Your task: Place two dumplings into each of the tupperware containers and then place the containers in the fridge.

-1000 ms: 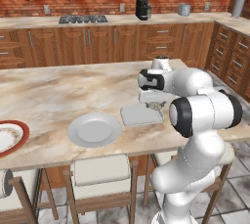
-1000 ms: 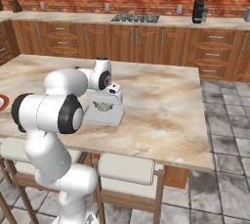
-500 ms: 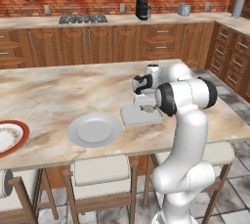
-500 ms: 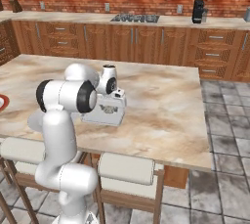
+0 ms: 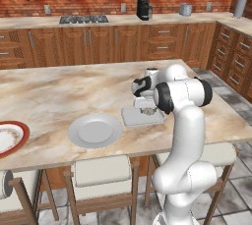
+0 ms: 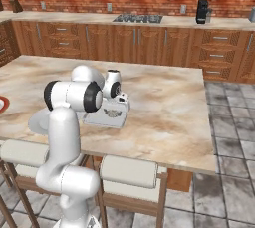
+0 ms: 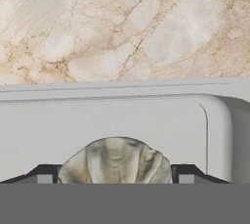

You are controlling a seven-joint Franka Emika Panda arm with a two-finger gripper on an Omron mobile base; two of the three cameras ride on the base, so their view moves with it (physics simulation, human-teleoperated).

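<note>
On the marble island, a red-rimmed plate [image 5: 7, 138] sits far left, a grey plate [image 5: 94, 130] next, then the pale container [image 5: 133, 117] beneath the claw [image 5: 146, 108]. The claw hangs wide over the tray, a dumpling [image 7: 115, 162] gripped between its tips at six o'clock in the hand view.

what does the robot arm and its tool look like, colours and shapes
A glossy white arm built of rounded tubular segments, with dark, nearly black bands at the joints. The tool is a boxy white hand with black panels; the hand view shows two small dark fingertips. No cables or markings visible.
</note>
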